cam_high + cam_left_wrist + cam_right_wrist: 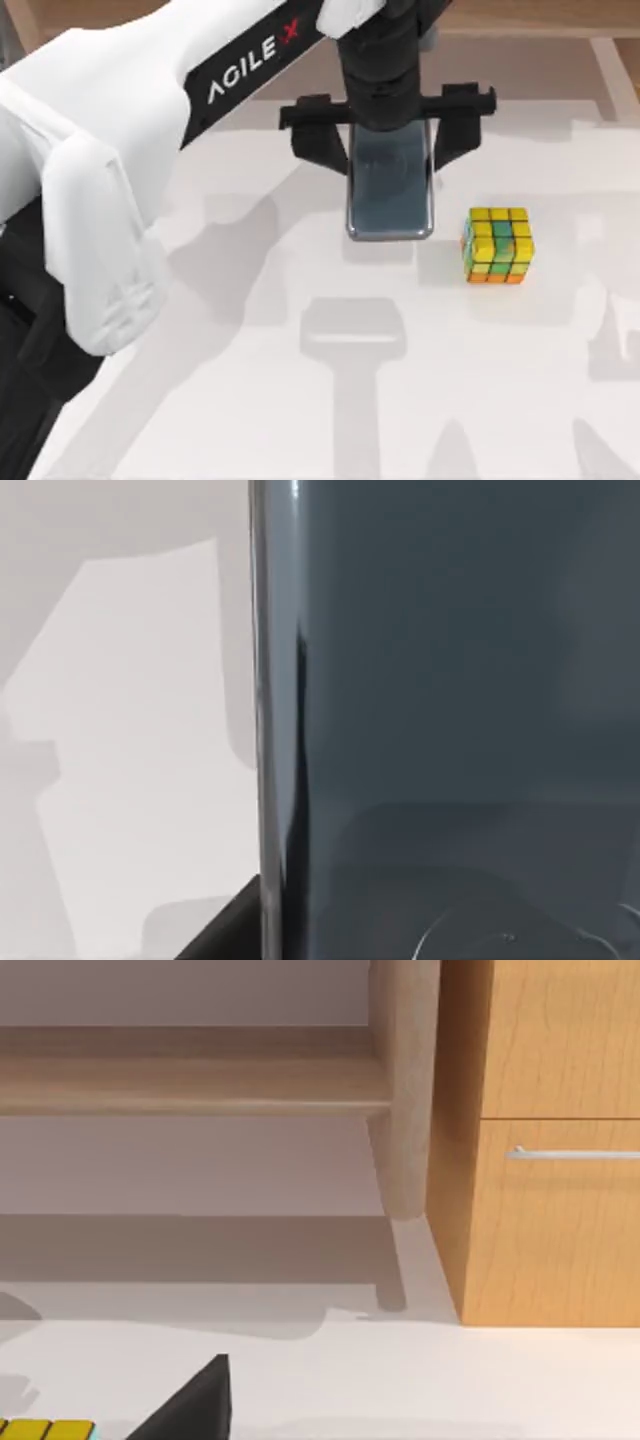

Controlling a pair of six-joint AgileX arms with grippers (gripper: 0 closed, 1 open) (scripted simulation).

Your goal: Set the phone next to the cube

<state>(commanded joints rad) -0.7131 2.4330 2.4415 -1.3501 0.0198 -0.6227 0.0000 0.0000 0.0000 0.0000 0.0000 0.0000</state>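
Observation:
The phone (pixel 390 195) is flat, dark blue-grey and silver-rimmed, and sits low over the white table (pixel 250 400), its long side pointing away from the front edge. My left gripper (pixel 390 130) reaches in from the upper left, its two black fingers (pixel 320 140) pressed against the phone's long sides, shut on it. In the left wrist view the phone (pixel 450 700) is very near, with one finger (pixel 215 930) against its rim. The cube (pixel 497 245), yellow, green and orange, stands just right of the phone with a small gap between them. A dark piece of my right gripper (pixel 190 1405) shows near the cube's yellow top (pixel 45 1428).
A wooden cabinet (pixel 550 1160) with a drawer handle and a wooden leg (pixel 405 1090) stand beyond the table's far edge. My left arm's white body (pixel 90 200) covers the table's left side.

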